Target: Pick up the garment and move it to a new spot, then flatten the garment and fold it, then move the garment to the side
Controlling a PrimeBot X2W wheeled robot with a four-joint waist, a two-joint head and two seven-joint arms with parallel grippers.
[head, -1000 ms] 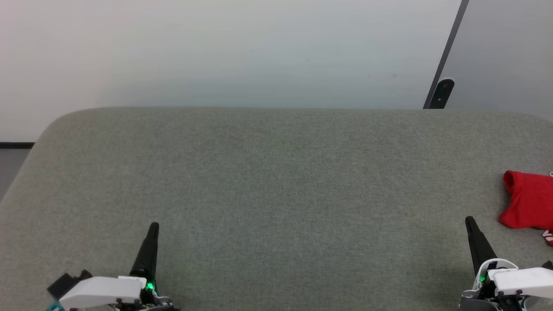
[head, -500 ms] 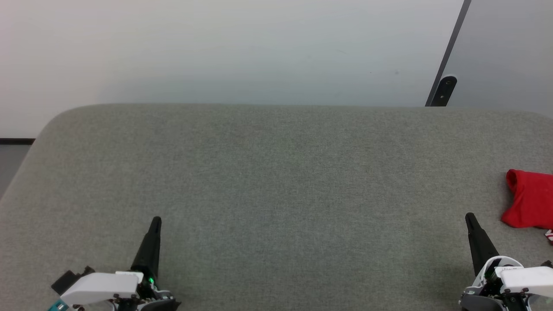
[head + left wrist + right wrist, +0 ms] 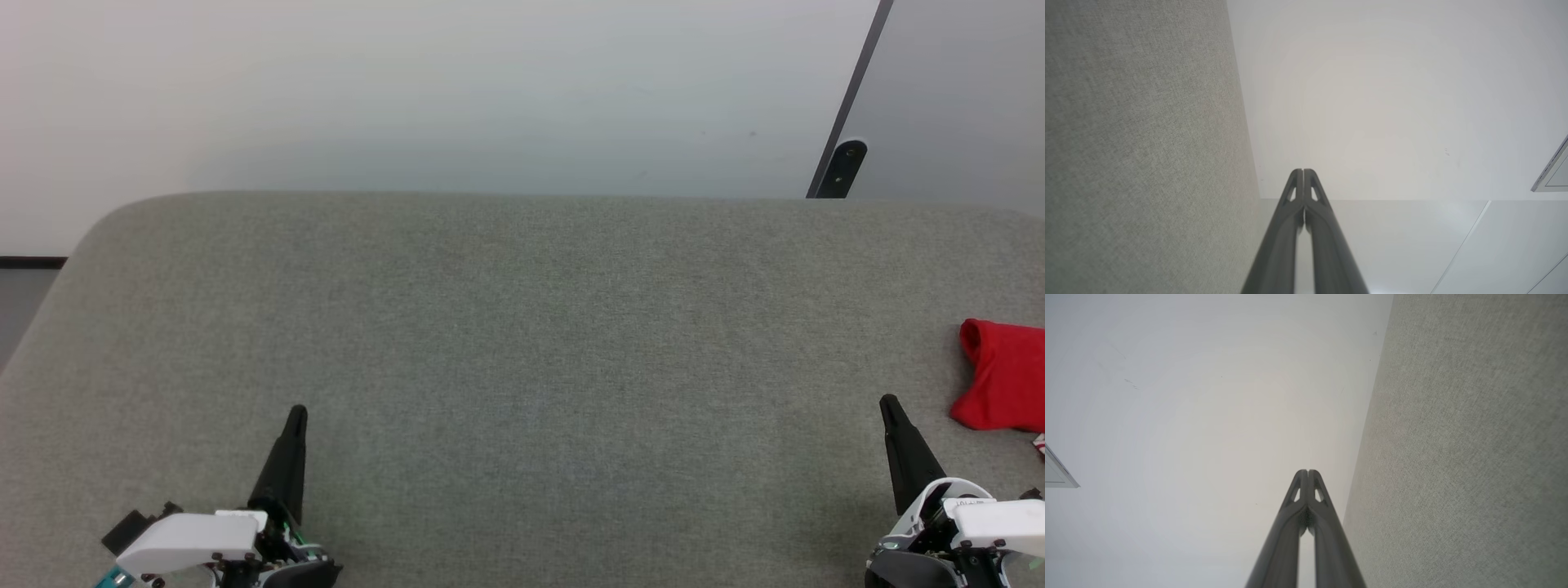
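The red garment lies bunched at the far right edge of the head view on the grey fabric surface, partly cut off by the frame. A bit of red-white striped trim peeks in just below it. My right gripper is shut and empty, a short way left of the garment and not touching it. My left gripper is shut and empty at the lower left, far from the garment. In the wrist views each gripper, left and right, has its fingers pressed together, pointing past the surface's edge at the wall.
The grey surface has rounded far corners and ends at a pale wall. A dark slanted bar with a black bracket stands behind the far right corner. A strip of floor is visible off the left edge.
The whole head view has shifted slightly, so the camera moved. The garment sits a bit further right in the picture. Both grippers stay shut and in place.
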